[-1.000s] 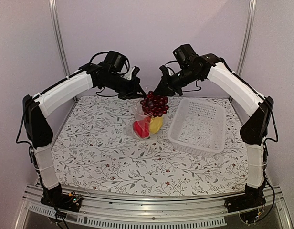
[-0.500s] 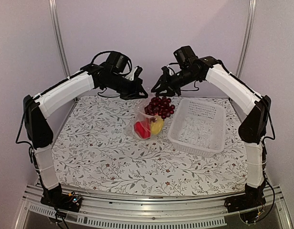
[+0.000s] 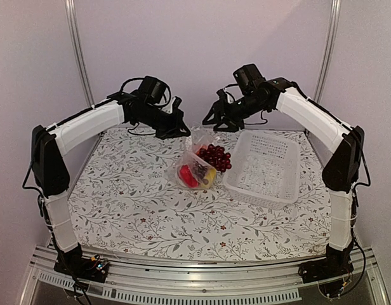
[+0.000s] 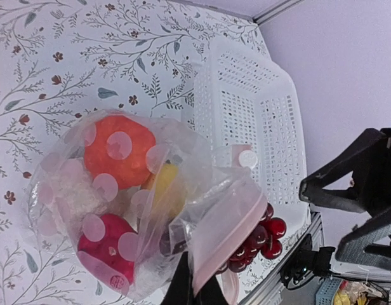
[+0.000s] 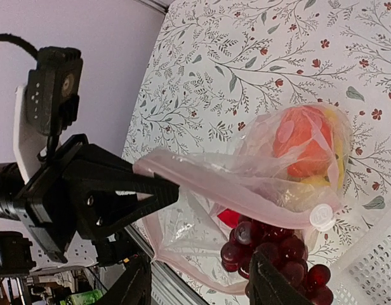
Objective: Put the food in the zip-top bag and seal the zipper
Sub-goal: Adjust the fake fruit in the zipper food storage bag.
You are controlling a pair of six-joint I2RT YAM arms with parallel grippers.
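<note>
— So, the grape bunch [image 3: 214,155] is out of the right gripper [image 3: 211,119]?
— Yes — its jaws are spread and empty, and it still hovers just above the grapes. The bunch now lies at the mouth of the zip-top bag [image 3: 194,170], beside the white basket [image 3: 265,171]. The left gripper [image 3: 181,131] still pinches the rim. Gripping the bunch again looks next.

The top camera sits high at the near edge of the table [image 3: 132,203], looking forward and down over all of it. Both wrist cameras hang close above the bag [image 4: 214,222], looking down from opposite sides, and both also show the basket [image 5: 379,267].
</note>
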